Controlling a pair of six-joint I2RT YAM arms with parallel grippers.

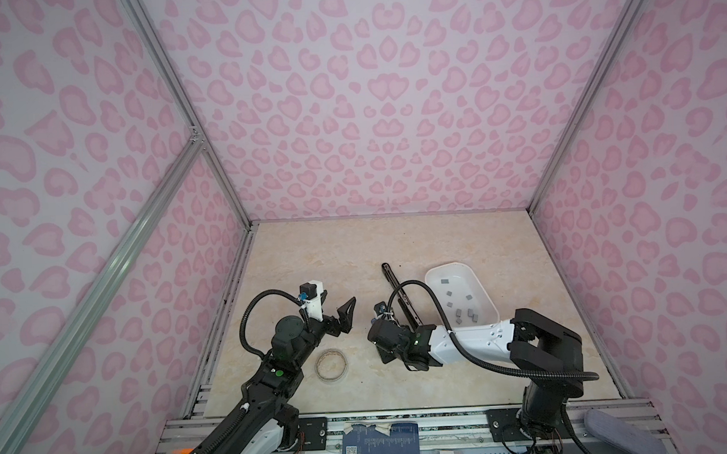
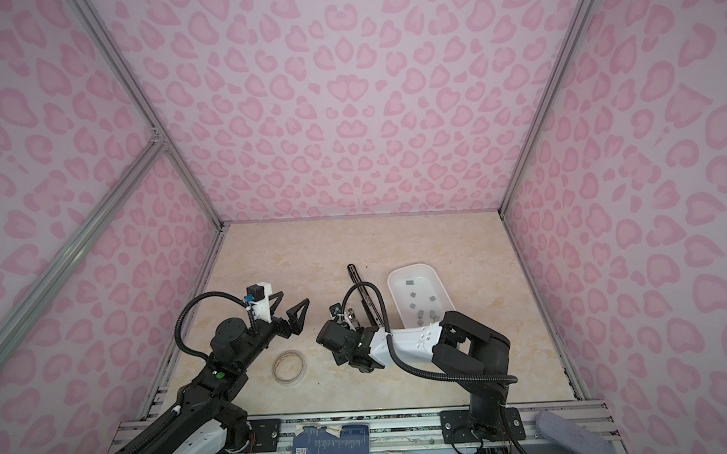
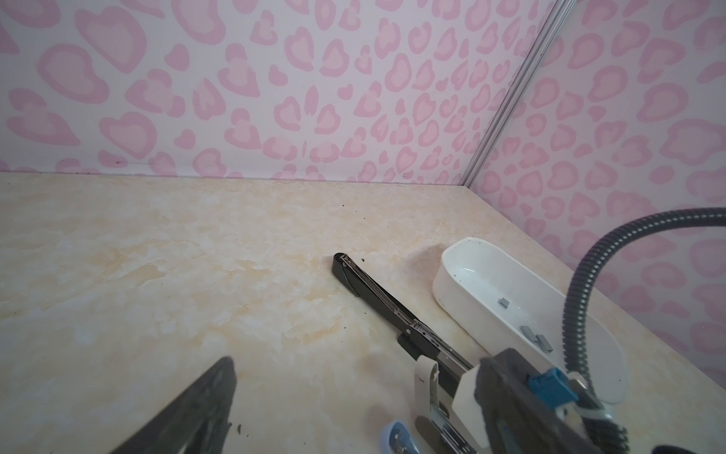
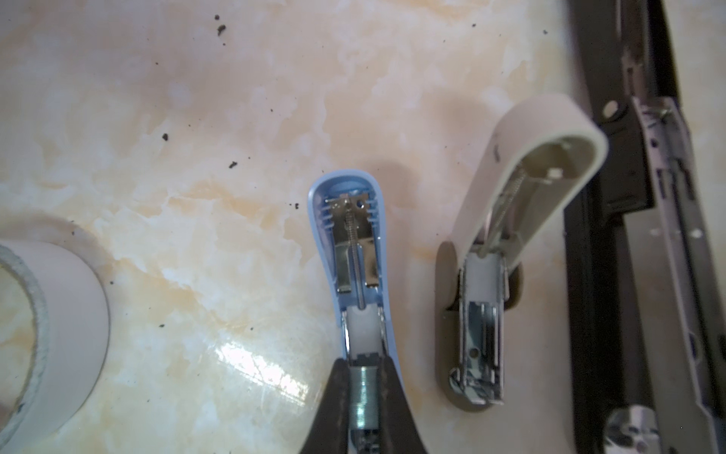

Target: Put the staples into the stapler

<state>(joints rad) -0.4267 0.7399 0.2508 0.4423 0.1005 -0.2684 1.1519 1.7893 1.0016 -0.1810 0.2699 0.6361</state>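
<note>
Grey staple strip: clamped between my right fingers, its ribbed face showing.
Right pincer: drawn almost together on that strip and pointing down at the table; in both top views my own wrist hides it.
Blue stapler: lid thrown open, spring and white pusher bare. My strip lies in line with its channel, right by the pusher; seated or just above it, I cannot tell.
Left pincer: fingers spread wide, holding nothing, touching nothing, well left of the staplers.
Staples: loose grey pieces scattered in the white tray.
Beige stapler: also open, just beside the blue one.
Black stapler: long, lying between the beige one and the tray.
Tape roll: near my left arm.
</note>
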